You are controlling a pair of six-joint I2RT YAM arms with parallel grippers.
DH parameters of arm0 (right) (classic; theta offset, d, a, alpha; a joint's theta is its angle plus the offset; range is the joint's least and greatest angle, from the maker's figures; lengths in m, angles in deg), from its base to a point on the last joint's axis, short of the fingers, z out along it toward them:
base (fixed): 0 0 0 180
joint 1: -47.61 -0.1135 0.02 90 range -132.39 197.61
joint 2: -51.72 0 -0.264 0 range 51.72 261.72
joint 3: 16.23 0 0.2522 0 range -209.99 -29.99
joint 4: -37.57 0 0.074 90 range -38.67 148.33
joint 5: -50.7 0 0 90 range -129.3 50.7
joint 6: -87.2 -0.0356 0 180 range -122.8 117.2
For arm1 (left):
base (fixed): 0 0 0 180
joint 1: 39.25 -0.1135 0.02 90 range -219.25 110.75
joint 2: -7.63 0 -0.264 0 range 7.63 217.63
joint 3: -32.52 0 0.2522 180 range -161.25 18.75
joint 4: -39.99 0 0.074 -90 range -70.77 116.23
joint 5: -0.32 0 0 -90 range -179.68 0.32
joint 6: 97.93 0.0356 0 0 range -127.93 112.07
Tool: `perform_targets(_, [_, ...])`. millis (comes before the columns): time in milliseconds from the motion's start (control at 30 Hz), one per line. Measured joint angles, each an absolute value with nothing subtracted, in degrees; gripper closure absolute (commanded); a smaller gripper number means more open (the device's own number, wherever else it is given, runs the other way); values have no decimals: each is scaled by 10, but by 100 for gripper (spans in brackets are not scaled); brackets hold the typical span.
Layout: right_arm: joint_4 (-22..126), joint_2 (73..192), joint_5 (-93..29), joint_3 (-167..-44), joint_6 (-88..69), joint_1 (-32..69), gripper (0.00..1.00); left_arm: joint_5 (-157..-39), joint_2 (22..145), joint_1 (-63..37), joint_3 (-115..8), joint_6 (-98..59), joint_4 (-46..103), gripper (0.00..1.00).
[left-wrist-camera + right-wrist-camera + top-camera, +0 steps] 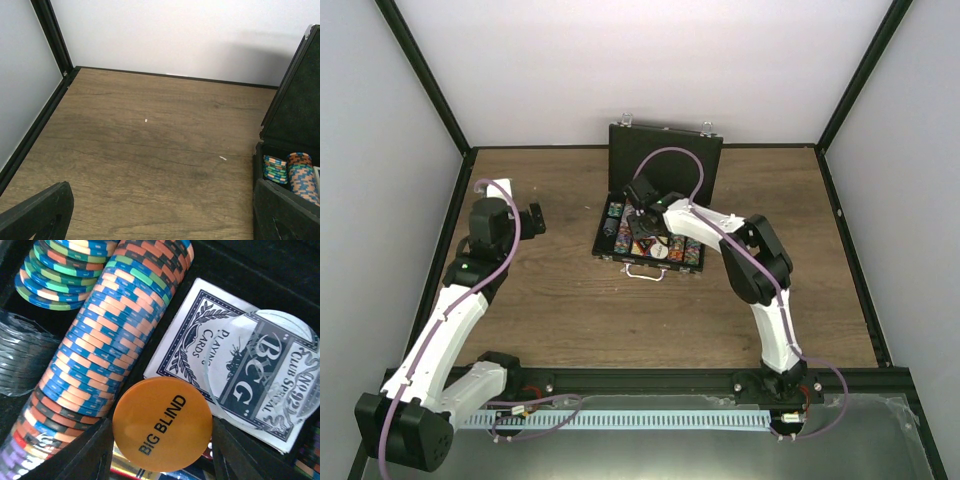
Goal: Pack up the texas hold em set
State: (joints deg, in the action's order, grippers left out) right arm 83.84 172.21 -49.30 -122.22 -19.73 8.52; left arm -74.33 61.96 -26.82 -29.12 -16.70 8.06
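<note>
The texas hold em set's black case [665,152] stands open at the back middle of the table, lid upright. Its tray holds rows of multicoloured chips [107,327] and a blue-backed card deck [197,335]. A clear round disc [265,372] lies on the deck. My right gripper [161,447] hangs inside the tray, opening around an orange disc [161,422] marked BIG BLIND, just above the deck's near corner. My left gripper [165,215] stands open over bare wood, left of the case [295,100], with nothing between its fingers.
A silver handle [641,270] sticks out of the case's front edge. Black frame rails [430,95] and white walls close in the table on three sides. Green-blue chips [60,270] and a wrapped black stack [20,360] fill the tray's left end.
</note>
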Motion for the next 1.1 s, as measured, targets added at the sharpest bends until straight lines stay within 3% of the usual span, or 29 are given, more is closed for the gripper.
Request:
perform_targets(500, [825,1696,-500,-1199,-196,90,2,-743,622,-268,-291,-167,81,0])
perform_targets(800, [785,1496,-474,-1106,-187,118,0,-744,621,-268,-291,-167,81,0])
perform_targets(1100, [678,1417,-313,-975,-197,339,0,-745,624,-268,-291,-167,81,0])
